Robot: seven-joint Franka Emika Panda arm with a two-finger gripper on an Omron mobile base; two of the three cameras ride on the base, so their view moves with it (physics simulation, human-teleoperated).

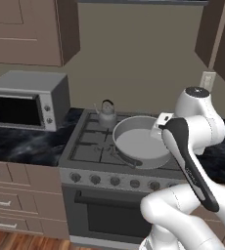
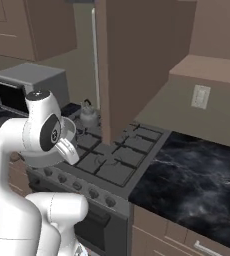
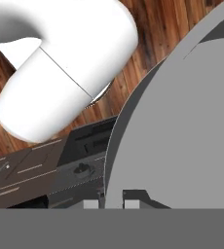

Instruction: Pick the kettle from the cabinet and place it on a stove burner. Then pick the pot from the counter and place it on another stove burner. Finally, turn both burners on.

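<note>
The gripper (image 3: 113,203) is clamping the rim of the pot (image 3: 182,126), its two dark tips pinched close together on the grey edge at the bottom of the hand view. Beyond that rim, the hand camera is looking down past the pot's side at the range's front (one round knob (image 3: 80,169) is showing there) and at wooden floor (image 3: 167,29).

From the left base view, the pot (image 1: 140,141) is sitting tilted over the front right of the stove (image 1: 92,146), with the arm's wrist at its right rim; whether its base is touching the grate cannot be told. In the right base view the pot (image 2: 68,131) is peeking out from behind the arm's wrist.

The kettle (image 1: 106,114) is standing upright on the back burner, just behind the pot's far rim; it is also showing at the rear of the stove in the right base view (image 2: 88,115).

A microwave (image 1: 29,100) is resting on the counter (image 1: 21,141) left of the stove. The black veined counter (image 2: 197,175) is continuing on the stove's right, under the cabinets (image 2: 137,55).
</note>
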